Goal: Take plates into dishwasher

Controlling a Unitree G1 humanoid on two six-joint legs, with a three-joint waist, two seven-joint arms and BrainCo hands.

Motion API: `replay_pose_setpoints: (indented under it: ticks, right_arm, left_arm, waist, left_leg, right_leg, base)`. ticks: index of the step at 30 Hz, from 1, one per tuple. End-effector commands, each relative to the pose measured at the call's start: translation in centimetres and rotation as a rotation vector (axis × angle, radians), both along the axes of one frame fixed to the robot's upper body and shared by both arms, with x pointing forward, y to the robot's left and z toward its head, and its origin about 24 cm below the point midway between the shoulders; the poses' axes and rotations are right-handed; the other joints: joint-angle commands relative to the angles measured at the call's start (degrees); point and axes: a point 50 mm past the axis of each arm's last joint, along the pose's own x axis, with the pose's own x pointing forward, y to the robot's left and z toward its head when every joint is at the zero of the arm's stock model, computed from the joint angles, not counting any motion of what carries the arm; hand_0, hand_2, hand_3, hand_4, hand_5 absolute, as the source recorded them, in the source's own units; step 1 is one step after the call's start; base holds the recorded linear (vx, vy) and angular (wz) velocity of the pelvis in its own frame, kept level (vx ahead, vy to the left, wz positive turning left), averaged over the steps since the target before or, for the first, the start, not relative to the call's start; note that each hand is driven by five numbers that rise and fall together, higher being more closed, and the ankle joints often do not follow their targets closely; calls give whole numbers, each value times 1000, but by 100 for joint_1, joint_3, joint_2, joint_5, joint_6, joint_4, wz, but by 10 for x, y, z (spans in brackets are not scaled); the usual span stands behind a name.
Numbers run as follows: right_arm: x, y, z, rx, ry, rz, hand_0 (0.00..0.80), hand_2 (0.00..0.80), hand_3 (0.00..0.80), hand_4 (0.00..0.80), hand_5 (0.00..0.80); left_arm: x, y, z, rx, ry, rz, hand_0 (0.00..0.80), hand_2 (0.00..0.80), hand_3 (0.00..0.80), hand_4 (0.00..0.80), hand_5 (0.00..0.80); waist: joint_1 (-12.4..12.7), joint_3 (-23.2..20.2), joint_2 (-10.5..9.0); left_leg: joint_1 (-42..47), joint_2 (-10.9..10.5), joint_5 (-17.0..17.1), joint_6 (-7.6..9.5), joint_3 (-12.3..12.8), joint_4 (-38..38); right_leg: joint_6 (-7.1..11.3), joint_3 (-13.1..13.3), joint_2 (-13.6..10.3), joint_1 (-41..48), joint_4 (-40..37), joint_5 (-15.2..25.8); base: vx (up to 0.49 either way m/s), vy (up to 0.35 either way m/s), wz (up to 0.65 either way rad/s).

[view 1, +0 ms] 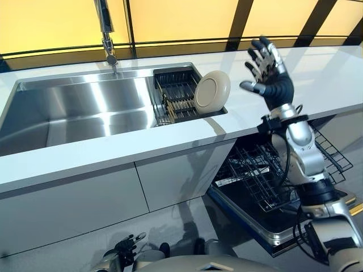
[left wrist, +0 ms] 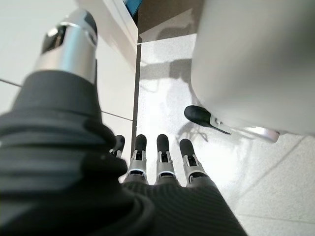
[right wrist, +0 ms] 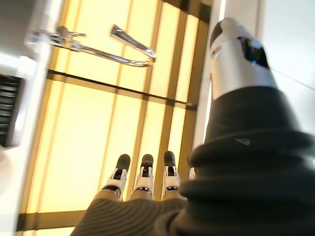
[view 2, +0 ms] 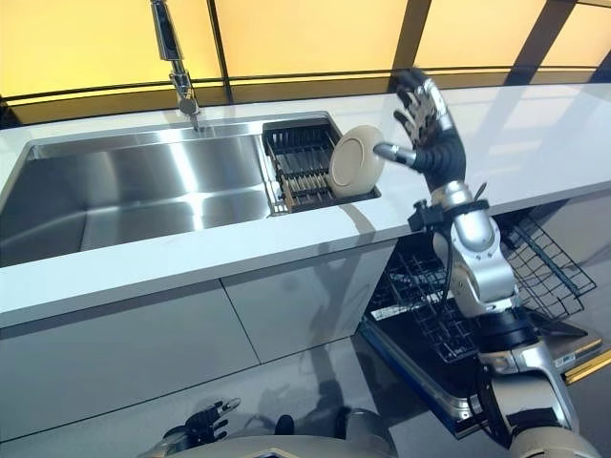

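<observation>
The right hand (view 1: pixel 267 72) is raised above the surface (view 1: pixel 170 141), fingers spread wide and holding nothing. The plate (view 1: pixel 212 90) leans upright in the sink rack (view 1: pixel 176 93), just beside the thumb, seemingly untouched. The left hand (left wrist: pixel 157 162) hangs low, fingers straight.

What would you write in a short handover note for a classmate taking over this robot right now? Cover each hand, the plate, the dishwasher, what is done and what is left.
Right hand: open, fingers spread, raised above the counter just right of the plate, not touching it.
Left hand: open, hanging low by the cabinets, holding nothing.
Plate: standing on edge in the drying rack at the right end of the sink.
Dishwasher: door down, lower rack pulled out; no plate visible in it.
Done: nothing loaded yet.
Left: grasp the plate, lift it out, and set it in the dishwasher rack.
</observation>
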Motion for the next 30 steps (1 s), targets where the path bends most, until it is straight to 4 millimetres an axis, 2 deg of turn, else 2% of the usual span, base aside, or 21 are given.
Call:
replay_pose_setpoints:
  ticks: [1,4,8,17,22,24,26,28,29,30]
  right_arm:
    - [16,-26,51,45,-82,-88,0,0,0,0,0]
    - [26,-37,54,47,-45,-130,0,0,0,0,0]
    - [34,-46,50,28,24,-173,0,0,0,0,0]
    - [49,-56,42,-56,168,-238,0,0,0,0,0]
    - [51,-65,38,-82,217,-271,0,0,0,0,0]
    - [52,-66,37,-102,235,-267,0,0,0,0,0]
    - [53,-65,36,-132,253,-240,0,0,0,0,0]
    - [55,-61,30,-176,274,-229,0,0,0,0,0]
    - [56,-58,25,-194,291,-224,0,0,0,0,0]
    - [56,-56,20,-201,306,-221,0,0,0,0,0]
  left_arm:
    - [23,-5,3,-22,-31,-57,0,0,0,0,0]
    - [23,-6,3,-37,-41,-51,0,0,0,0,0]
    - [19,-8,2,-37,-28,-83,0,0,0,0,0]
    - [35,-13,7,-32,-62,-148,0,0,0,0,0]
    - [41,-14,8,-29,-71,-165,0,0,0,0,0]
    - [44,-15,9,-25,-84,-147,0,0,0,0,0]
    - [49,-14,11,-18,-102,-140,0,0,0,0,0]
    - [52,-12,13,-17,-115,-132,0,0,0,0,0]
    - [54,-11,14,-20,-120,-121,0,0,0,0,0]
    - [55,-10,14,-22,-123,-110,0,0,0,0,0]
  waist:
    - [3,34,-97]
    - [79,-30,-124]
    - [191,-98,-154]
    - [299,25,-111]
    - [255,80,-112]
    - [235,135,-138]
    - [202,168,-193]
    - [218,237,-236]
    - [263,332,-281]
    - [299,400,-308]
  left_leg:
    - [795,-391,-778,-85,65,-68]
    - [798,-352,-726,-149,82,-68]
    - [799,-282,-728,-213,305,-68]
    - [685,-208,-646,-250,469,20]
    - [647,-118,-726,-283,633,215]
    - [610,-85,-827,-333,644,471]
    - [546,-34,-869,-444,658,1082]
    - [280,52,-524,-563,700,1962]
    - [-77,154,-204,-626,763,2470]
    - [-340,292,-60,-653,859,2637]
  right_leg:
    - [-442,-99,291,567,-1017,1406]
    - [-517,-48,369,938,-1322,1367]
    - [-569,-88,388,1377,-1535,1255]
    - [-657,-72,410,1606,-1342,943]
    - [-714,-101,417,1651,-1235,817]
    - [-779,-61,442,1675,-1210,775]
    - [-896,-17,471,1694,-1226,741]
    - [-1015,-70,476,1762,-1228,699]
    - [-1072,-66,463,1863,-1223,679]
    - [-1091,-57,451,1928,-1210,657]
  base:
    - [99,-89,63]
    - [115,-107,36]
    - [101,-85,-4]
    - [33,-56,-8]
    - [43,-89,2]
    - [11,-153,1]
    - [3,-131,2]
    - [-5,-121,3]
    - [3,-128,8]
    - [18,-113,8]
